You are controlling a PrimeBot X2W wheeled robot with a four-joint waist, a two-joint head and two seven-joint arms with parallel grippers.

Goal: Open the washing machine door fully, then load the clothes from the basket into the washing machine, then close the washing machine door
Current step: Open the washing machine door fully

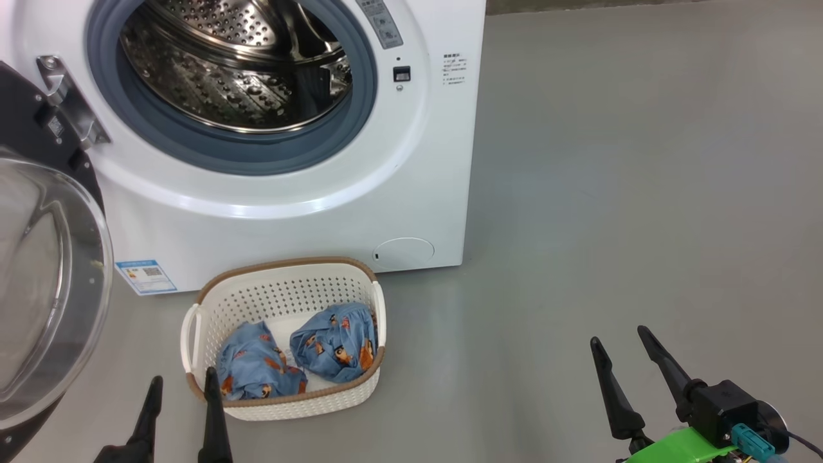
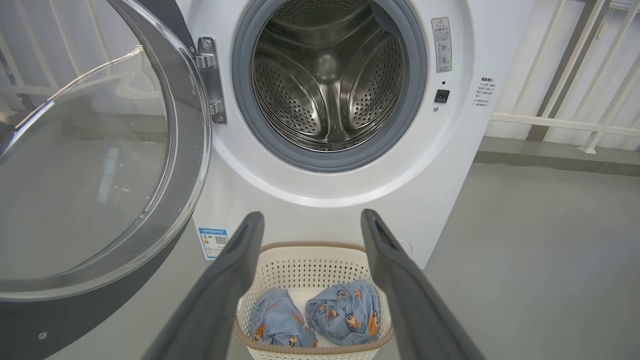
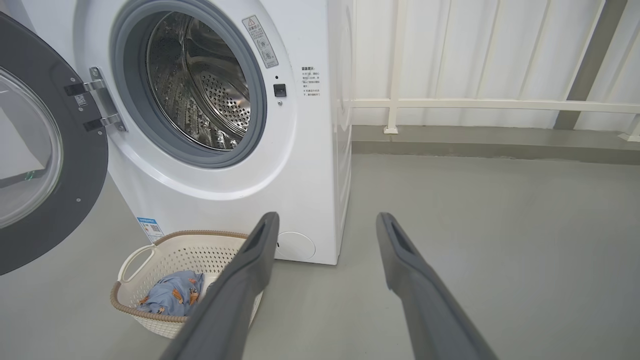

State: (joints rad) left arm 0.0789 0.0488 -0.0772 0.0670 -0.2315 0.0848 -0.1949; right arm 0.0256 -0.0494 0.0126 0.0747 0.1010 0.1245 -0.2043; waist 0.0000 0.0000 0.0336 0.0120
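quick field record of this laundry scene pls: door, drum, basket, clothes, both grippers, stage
washing machine door: swung wide open, at the left of the head view
drum: steel, empty
basket: on the floor, in front of the washing machine
clothes: two blue bundles, both in the basket
left gripper: open, empty, by the basket's near left corner
right gripper: open, empty, over bare floor right of the basket
stage: door open, loading not yet begun

Grey floor (image 1: 643, 161), smooth, matte; carries white washing machine (image 1: 289, 218), base flat on it, well ahead of left gripper (image 1: 182, 375); cream basket (image 1: 283, 292) set on floor right at that gripper's tips, btwn gripper & machine front; bare floor ahead of right gripper (image 1: 618, 335), machine off to its left.
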